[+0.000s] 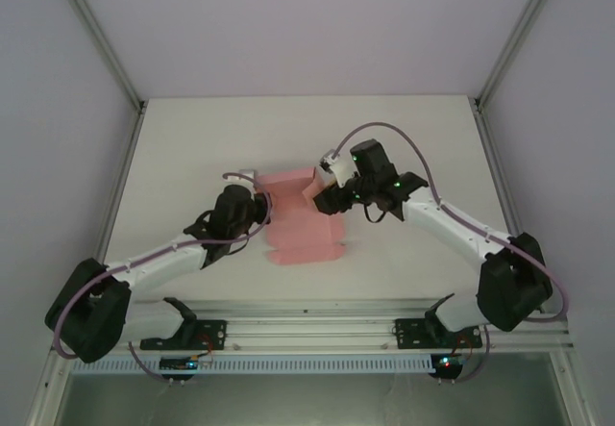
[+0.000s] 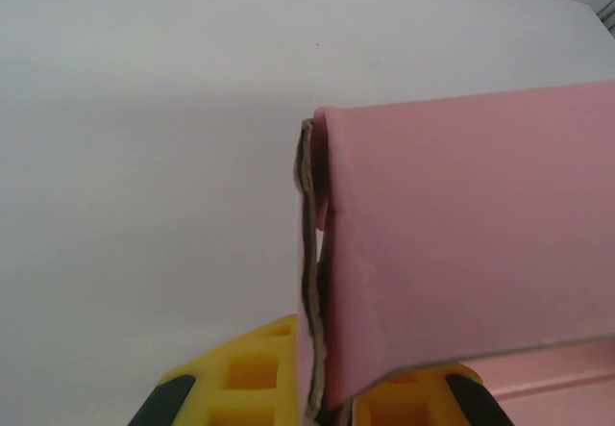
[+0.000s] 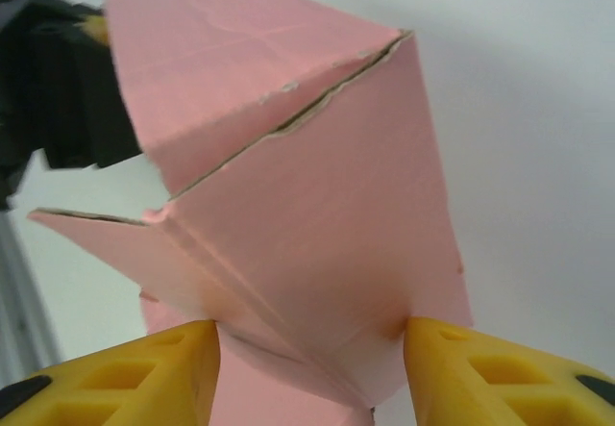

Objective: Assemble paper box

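The salmon-pink paper box (image 1: 298,226) lies partly folded at the middle of the table, its far end raised. My left gripper (image 1: 261,210) is at the sheet's left edge. In the left wrist view its yellow fingers (image 2: 245,378) are shut on a doubled edge of the paper box (image 2: 461,234), with my left gripper (image 2: 327,402) pinching it upright. My right gripper (image 1: 323,195) is at the raised right corner. There the creased panels of the paper box (image 3: 307,205) sit between its fingers (image 3: 452,368), which are still closing, so my right gripper (image 3: 309,349) does not yet hold the fold.
The white table (image 1: 192,147) is ringed by white walls with metal posts (image 1: 106,51) at the back corners. An aluminium rail (image 1: 307,328) runs along the near edge by the arm bases. The left arm's black wrist (image 3: 58,89) shows beyond the card.
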Tool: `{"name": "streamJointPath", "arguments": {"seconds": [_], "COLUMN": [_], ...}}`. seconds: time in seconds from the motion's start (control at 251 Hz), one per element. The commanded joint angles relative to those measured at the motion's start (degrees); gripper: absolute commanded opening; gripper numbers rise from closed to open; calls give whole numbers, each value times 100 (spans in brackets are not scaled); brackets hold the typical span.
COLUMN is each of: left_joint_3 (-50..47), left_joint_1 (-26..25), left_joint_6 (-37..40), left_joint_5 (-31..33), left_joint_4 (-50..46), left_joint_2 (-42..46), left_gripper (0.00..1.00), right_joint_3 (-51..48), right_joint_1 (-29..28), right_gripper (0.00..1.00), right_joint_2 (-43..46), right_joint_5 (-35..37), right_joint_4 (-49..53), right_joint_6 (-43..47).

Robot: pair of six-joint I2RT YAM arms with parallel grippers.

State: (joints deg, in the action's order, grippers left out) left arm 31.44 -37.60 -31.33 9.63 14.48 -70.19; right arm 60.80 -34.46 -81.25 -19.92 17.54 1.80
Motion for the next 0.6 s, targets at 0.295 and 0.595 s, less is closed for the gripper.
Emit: {"name": "streamJointPath", "arguments": {"seconds": [0.295, 0.595], "left_joint_3": [374, 1422], "left_joint_1": [-51, -77], "left_joint_6": [-102, -2197], "left_joint_5": [-147, 2558], "left_joint_4": [-103, -3035], "left_joint_2": [-135, -581], "left_gripper": [0, 0], "right_joint_3": [99, 1020], "right_joint_1": [-807, -849], "right_gripper": [23, 0], "right_joint_2": [-569, -1465], "right_joint_5": [3901, 7784], "right_joint_4": [-1405, 321], "right_joint_6": [-91, -1756]}}
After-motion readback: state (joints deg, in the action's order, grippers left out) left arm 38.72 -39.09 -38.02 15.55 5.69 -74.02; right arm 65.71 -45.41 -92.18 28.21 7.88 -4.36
